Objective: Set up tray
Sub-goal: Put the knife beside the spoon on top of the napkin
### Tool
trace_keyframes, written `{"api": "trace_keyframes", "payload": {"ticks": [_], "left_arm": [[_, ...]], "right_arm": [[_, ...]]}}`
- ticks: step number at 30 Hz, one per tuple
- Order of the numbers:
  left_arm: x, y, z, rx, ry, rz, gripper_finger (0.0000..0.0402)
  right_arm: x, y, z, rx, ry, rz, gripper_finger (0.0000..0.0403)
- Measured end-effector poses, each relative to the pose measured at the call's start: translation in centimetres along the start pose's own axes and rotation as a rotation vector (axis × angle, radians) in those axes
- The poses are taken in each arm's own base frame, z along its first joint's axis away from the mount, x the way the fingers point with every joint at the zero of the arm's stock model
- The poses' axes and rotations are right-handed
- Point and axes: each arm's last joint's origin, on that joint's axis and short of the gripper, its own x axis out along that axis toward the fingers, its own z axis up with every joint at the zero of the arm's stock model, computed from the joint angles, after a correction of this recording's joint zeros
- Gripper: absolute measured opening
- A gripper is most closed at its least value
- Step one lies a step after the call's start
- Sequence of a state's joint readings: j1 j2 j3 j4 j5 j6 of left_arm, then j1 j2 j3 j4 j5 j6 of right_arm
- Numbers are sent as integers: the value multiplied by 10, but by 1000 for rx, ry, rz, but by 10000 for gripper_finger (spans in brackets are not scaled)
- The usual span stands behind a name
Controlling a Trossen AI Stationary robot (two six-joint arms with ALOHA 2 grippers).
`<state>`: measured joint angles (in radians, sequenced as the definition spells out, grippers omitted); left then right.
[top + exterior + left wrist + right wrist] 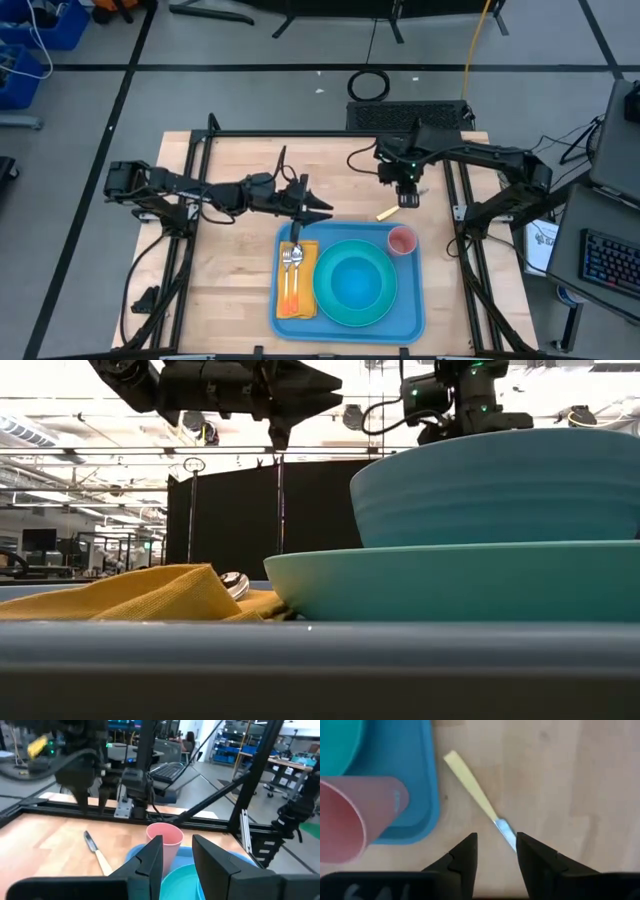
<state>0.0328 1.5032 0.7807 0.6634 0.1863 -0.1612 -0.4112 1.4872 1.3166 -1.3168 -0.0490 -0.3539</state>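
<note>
The blue tray (415,305) lies flat at the table's near middle. On it are a teal plate (330,300) carrying a blue bowl (355,280), a yellow napkin (300,300) with a fork and a spoon (296,256), and a pink cup (402,241) upright in its far right corner. A knife (470,782) with a pale handle lies on the wood just beyond that corner. My right gripper (496,845) hovers open above the knife's blade (506,832). My left gripper (177,852) hangs open over the tray's far left corner, pointing toward the cup (165,837).
Black frame rails (190,180) run along the table's left, right and far sides. Bare wood (230,270) lies left of the tray and beyond it. In the low view the bowl (500,485) and plate (450,580) fill the right, the napkin (130,595) the left.
</note>
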Motion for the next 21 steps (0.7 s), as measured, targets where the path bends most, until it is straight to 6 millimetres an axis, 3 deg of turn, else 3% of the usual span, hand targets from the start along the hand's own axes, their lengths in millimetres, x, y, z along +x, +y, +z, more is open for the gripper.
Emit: {"api": "trace_keyframes", "payload": {"ticks": [11, 21], "left_arm": [[-2, -15, -10, 25, 3, -49, 108], [-9, -14, -22, 8, -18, -49, 108]], "right_arm": [[51, 1, -8, -85, 9, 8, 189], [87, 15, -12, -250, 8, -19, 194]]}}
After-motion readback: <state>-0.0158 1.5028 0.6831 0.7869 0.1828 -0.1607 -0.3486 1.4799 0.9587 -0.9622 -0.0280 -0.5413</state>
